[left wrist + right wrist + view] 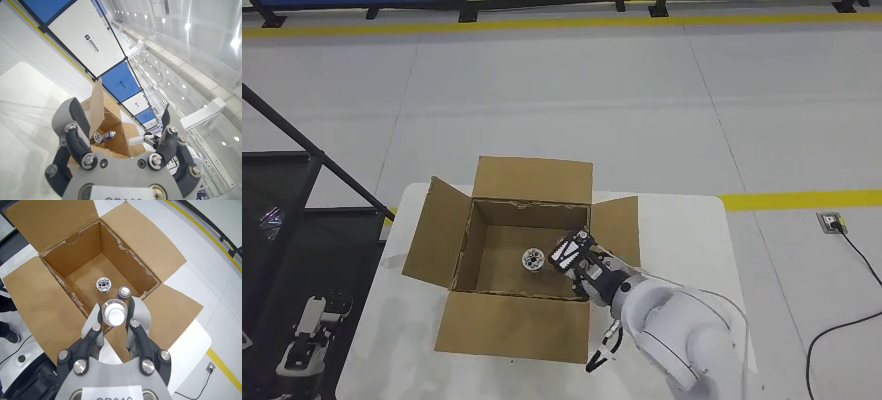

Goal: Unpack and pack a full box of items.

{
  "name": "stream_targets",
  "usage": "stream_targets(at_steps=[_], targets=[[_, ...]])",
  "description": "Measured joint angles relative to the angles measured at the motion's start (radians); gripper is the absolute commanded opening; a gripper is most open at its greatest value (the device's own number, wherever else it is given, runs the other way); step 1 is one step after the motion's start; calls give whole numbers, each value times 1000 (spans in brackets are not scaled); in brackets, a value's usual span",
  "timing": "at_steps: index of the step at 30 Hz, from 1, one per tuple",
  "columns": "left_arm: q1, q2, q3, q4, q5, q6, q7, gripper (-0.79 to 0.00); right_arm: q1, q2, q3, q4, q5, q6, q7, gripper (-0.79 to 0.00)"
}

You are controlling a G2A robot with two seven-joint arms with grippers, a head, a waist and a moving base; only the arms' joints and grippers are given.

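Observation:
An open cardboard box (532, 180) stands on the white table, all of its flaps folded out. On its floor stand a round metal part (103, 285) and a purple spray can (124, 292). My right gripper (115, 304) is shut on a white bottle with a clear cap (115, 315), held above the box's near right corner (570, 250). In the left wrist view the box (113, 115), the can (105, 136), the metal part (97, 137) and the held bottle (135, 141) appear from the side. My left gripper (121, 106) is open and holds nothing, raised beside the table's left side (304, 335).
Bare table top (682, 230) lies to the right of the box, and a narrower strip runs along the left. A black frame (282, 130) stands off the table's left side. A floor socket with a cable (830, 222) is at the right.

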Motion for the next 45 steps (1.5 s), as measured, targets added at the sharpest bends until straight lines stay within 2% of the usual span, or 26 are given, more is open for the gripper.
stream_targets(at_steps=[6,17,18,19,22,24,27,40,45], targets=[[0,0,0,0,0,0,0,0,92,-27,-120,180,-35,55,-24,-785],[0,0,0,0,0,0,0,0,176,-72,-227,470,-95,165,-117,-785],[0,0,0,0,0,0,0,0,182,-77,-230,490,-94,171,-118,-773],[0,0,0,0,0,0,0,0,186,-79,-232,501,-92,174,-117,-693],[0,0,0,0,0,0,0,0,194,-86,-232,520,-87,178,-114,-471],[0,0,0,0,0,0,0,0,195,-88,-229,524,-86,175,-110,-456],[0,0,0,0,0,0,0,0,191,-90,-222,520,-88,165,-104,-486],[0,0,0,0,0,0,0,0,154,-90,-188,463,-110,126,-92,-456],[0,0,0,0,0,0,0,0,132,-88,-158,382,-93,111,-90,-434]])
